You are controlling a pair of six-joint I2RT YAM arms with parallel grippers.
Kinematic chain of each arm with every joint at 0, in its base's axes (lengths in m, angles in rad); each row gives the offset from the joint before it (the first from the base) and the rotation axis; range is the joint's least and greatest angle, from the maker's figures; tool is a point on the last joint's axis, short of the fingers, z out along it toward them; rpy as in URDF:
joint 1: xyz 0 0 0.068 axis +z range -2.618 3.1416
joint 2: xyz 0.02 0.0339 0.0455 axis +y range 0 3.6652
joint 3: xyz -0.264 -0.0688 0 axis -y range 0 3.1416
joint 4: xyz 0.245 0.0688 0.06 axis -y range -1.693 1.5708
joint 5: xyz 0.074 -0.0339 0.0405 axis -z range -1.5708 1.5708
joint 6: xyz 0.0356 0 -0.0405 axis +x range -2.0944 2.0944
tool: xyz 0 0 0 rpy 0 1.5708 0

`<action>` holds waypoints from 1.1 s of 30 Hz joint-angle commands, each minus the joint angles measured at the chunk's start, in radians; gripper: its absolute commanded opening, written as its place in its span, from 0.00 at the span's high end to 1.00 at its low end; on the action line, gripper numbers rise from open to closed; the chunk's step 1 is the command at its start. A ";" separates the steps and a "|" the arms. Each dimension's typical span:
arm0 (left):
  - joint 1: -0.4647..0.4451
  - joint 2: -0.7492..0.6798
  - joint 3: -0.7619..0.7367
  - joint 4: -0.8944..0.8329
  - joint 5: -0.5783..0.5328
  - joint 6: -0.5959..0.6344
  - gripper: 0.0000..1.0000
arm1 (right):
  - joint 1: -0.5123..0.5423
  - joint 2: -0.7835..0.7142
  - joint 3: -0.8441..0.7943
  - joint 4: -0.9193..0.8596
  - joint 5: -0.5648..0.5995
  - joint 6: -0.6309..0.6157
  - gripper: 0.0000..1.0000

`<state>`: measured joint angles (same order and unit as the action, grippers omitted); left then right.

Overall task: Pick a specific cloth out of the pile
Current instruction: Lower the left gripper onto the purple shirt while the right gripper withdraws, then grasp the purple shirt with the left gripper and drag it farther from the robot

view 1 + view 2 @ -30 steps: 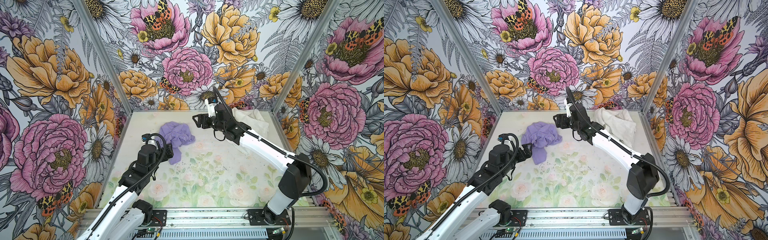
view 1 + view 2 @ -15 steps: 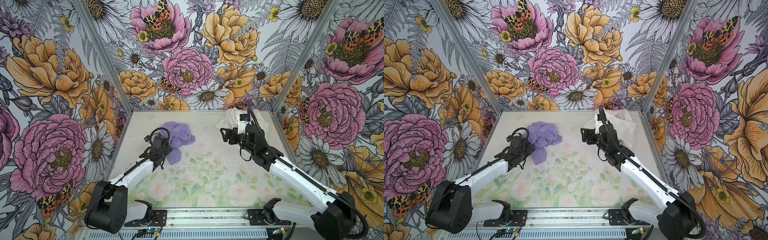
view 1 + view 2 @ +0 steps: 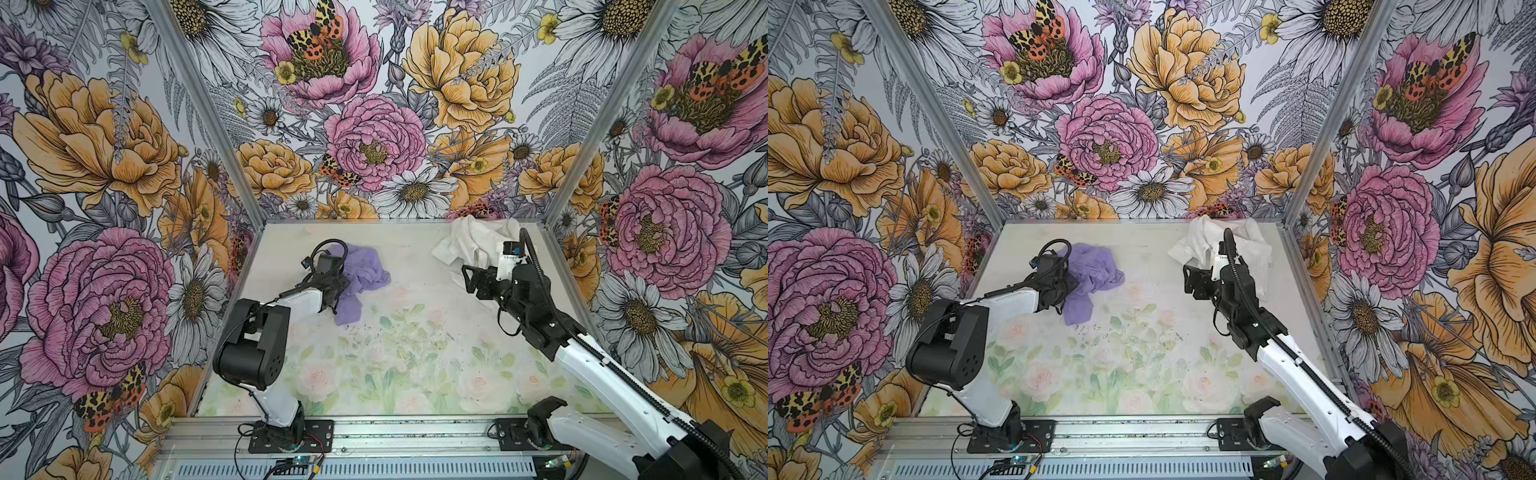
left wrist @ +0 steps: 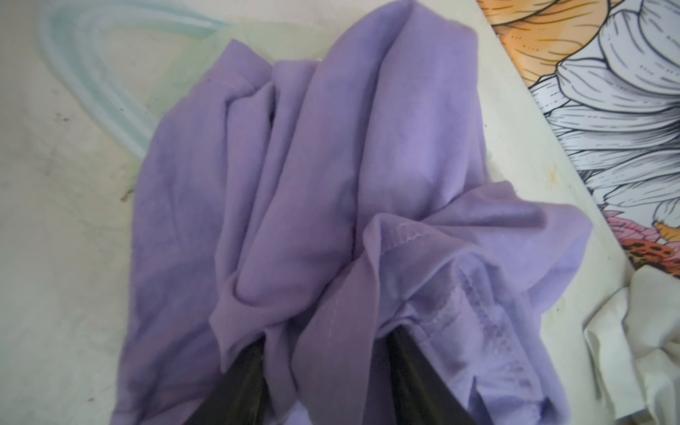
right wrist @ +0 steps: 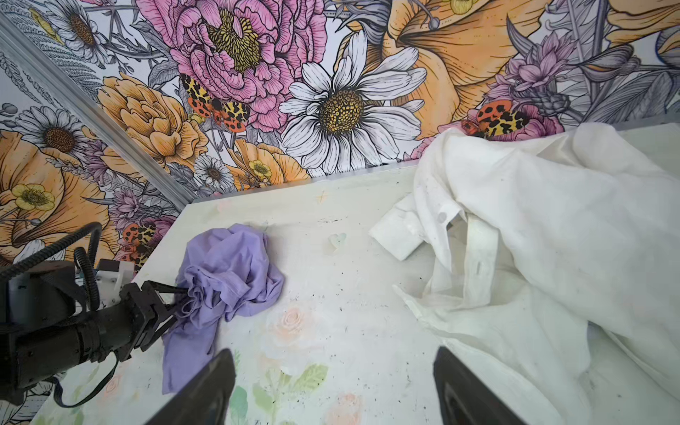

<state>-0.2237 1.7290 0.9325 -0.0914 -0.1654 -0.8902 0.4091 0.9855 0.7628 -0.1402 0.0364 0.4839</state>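
The soft, light lavender cloth (image 4: 331, 165) would likely bunch. The left gripper (image 4: 325, 338) straddled its hemmed fold, clamp unclear. The right gripper (image 5: 333, 353) stood apart, empty.

Left gripper (image 5: 176, 303): lowered from above the table into the left side of the cloth (image 3: 365, 270); jaws narrower than before, tips now buried in folds
Right gripper (image 3: 467, 279): drawn back from beside the cloth, mid-table, to just before the pile (image 3: 478, 241)

Robot lab cell, floral-print walls (image 3: 104, 145), alu base rail (image 3: 415, 434), 2 bolted-down arms (image 3: 266, 399), printed tabletop (image 3: 415, 365).
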 commanded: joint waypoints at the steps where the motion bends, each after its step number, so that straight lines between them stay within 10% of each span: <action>1: 0.034 0.073 0.063 0.052 0.045 -0.015 0.58 | -0.014 -0.039 -0.011 -0.004 -0.009 0.013 0.15; 33: 0.234 0.475 0.651 -0.164 -0.036 0.217 0.81 | -0.140 -0.103 -0.066 -0.055 -0.078 0.004 0.15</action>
<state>-0.0185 2.1963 1.5646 -0.2295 -0.1513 -0.7223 0.2790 0.9089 0.7094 -0.1841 -0.0246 0.4877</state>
